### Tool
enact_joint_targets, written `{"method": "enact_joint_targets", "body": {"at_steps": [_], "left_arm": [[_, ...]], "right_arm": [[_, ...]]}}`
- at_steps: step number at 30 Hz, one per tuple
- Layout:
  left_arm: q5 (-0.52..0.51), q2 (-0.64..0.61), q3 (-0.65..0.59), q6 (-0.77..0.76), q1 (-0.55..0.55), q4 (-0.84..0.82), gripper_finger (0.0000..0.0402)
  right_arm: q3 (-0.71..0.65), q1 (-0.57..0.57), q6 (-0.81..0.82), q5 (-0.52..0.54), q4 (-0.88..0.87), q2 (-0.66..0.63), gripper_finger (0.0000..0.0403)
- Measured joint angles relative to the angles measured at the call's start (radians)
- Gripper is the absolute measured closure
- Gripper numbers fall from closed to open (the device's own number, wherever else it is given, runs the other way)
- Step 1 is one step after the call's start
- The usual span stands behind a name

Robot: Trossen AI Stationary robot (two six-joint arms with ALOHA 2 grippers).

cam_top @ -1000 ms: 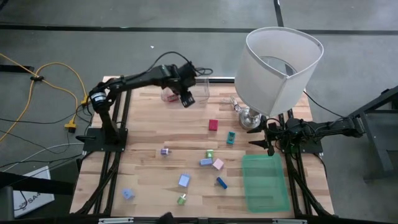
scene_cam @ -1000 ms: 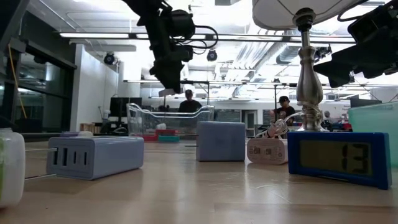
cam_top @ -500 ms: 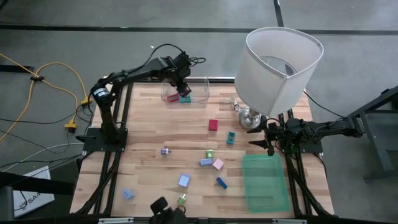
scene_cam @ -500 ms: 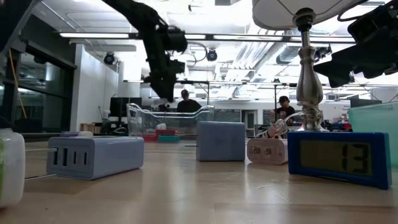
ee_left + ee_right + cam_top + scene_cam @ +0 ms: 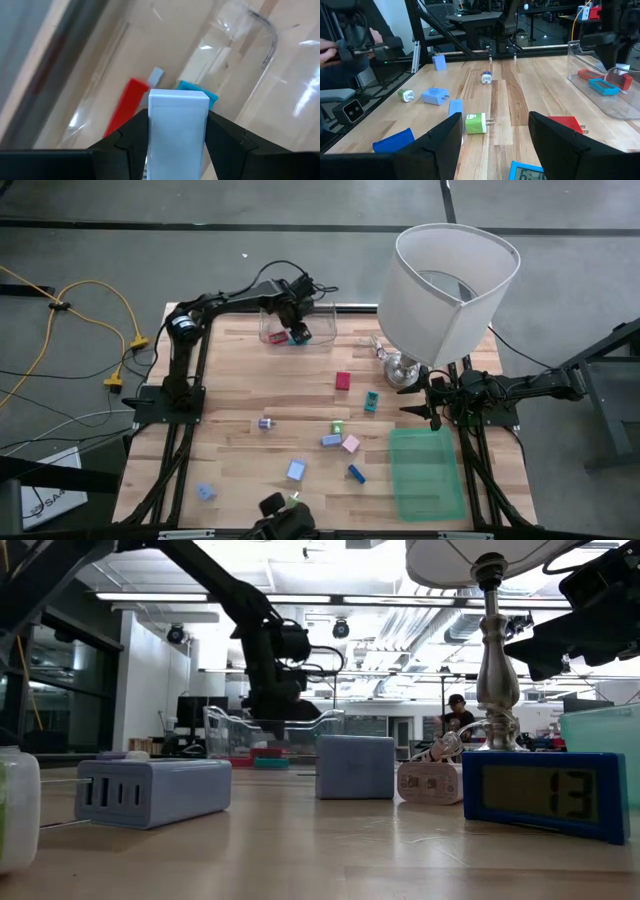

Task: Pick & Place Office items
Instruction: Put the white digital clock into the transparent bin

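Up at top centre of the high view, we saw a pale blue block [image 5: 178,125] clamped in the left gripper [image 5: 296,330] over the clear bin [image 5: 322,320]. Our right gripper [image 5: 428,402] waited, fingers apart, beside the lamp [image 5: 450,280].

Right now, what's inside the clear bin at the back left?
In the clear bin: two red pieces and a teal piece, with the left gripper above them holding a light blue block. That block and the fingers hide anything beneath.
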Motion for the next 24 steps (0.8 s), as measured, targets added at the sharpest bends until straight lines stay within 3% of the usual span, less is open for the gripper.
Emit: {"method": "enact_joint_targets", "body": {"at_steps": [24], "left_arm": [[0.023,0.035,0.000,-0.009,-0.007,0.009,0.0238]], "right_arm": [[0.000,0.000,0.000,0.000,0.000,0.000,0.0188]]}}
